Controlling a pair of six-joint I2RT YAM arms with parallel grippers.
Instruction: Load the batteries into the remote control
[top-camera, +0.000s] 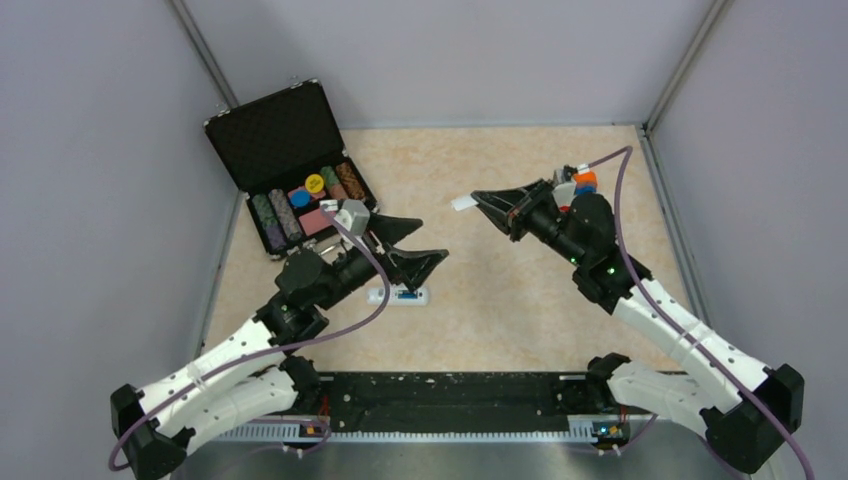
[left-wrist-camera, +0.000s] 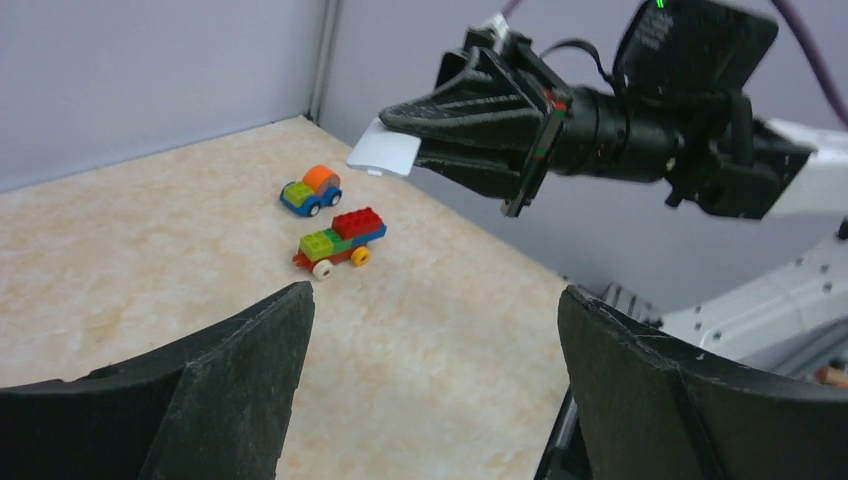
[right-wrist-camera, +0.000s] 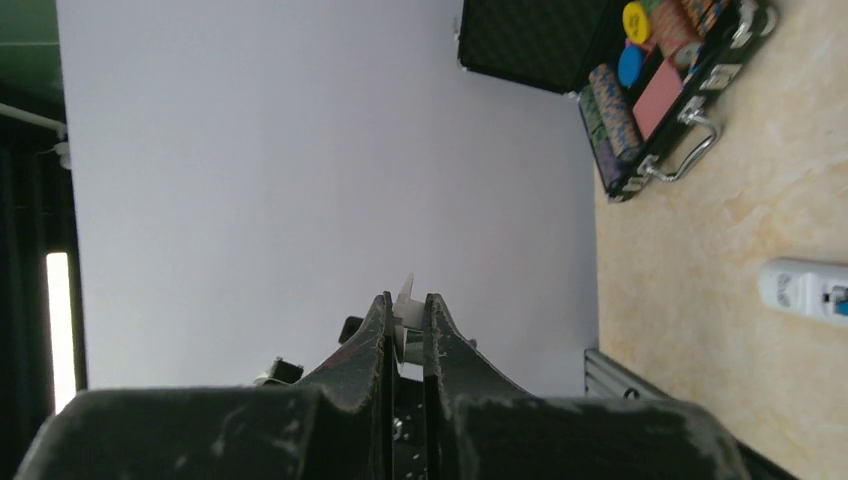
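nearest to the arm bases, the small white flat remote control (top-camera: 388, 296) lies on the beige speckled table (top-camera: 520, 310). its long axis goes left to right in the top view. in its right part we see a bit of blue, which we judge to be the small blue battery (top-camera: 408, 293) sitting in the open compartment. the dark battery we cannot find.

just beyond the remote control and a little to its right hangs the left gripper (top-camera: 432, 240). its black fingers are spread wide, with nothing between them. this arm is clearly the nearer one, and the remote control lies toward the base from its fingertips and, it seems, below them.

farther and to the right, well apart from the remote control, the right gripper (top-camera: 478, 203) is pressed together on a thin white flat plate (top-camera: 462, 204), probably the battery cover.

at the far left, the open black chip case (top-camera: 275, 135) holds rows of coloured chips (top-camera: 290, 210). at the far right stand two colourful block cars (top-camera: 582, 184).
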